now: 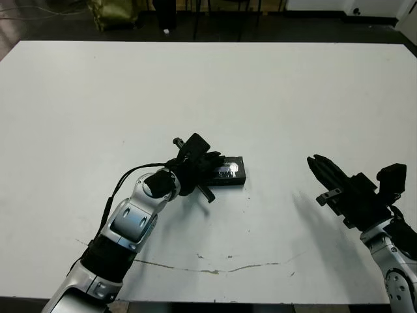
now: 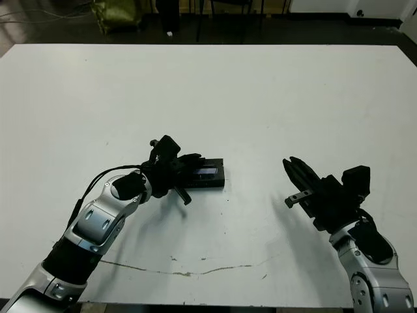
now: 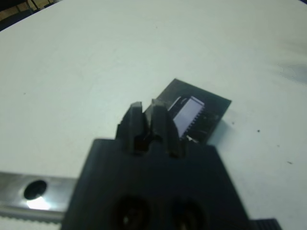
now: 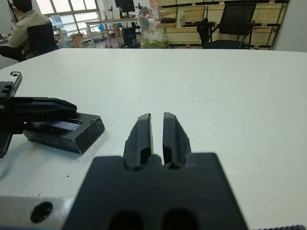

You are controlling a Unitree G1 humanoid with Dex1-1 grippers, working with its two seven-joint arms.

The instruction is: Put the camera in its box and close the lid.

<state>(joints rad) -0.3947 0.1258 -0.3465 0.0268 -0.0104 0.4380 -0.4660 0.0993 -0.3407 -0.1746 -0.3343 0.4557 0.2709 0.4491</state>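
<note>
A small black box (image 1: 236, 180) lies near the middle of the white table. The lid (image 3: 189, 115), flat and black with a silvery strip, lies flat on top of it. The camera is hidden from view. My left gripper (image 1: 214, 158) is shut, and its fingers (image 4: 45, 105) lie over the lid's end nearest my left arm. I cannot tell whether they touch it. My right gripper (image 1: 316, 162) is shut on nothing and hovers over bare table well to the right of the box (image 4: 72, 136).
A thin crack line (image 1: 215, 268) runs along the table near the front edge. Beyond the far edge stand chairs and desks, with a seated person (image 4: 24, 24). Bare white table lies between the box and my right gripper.
</note>
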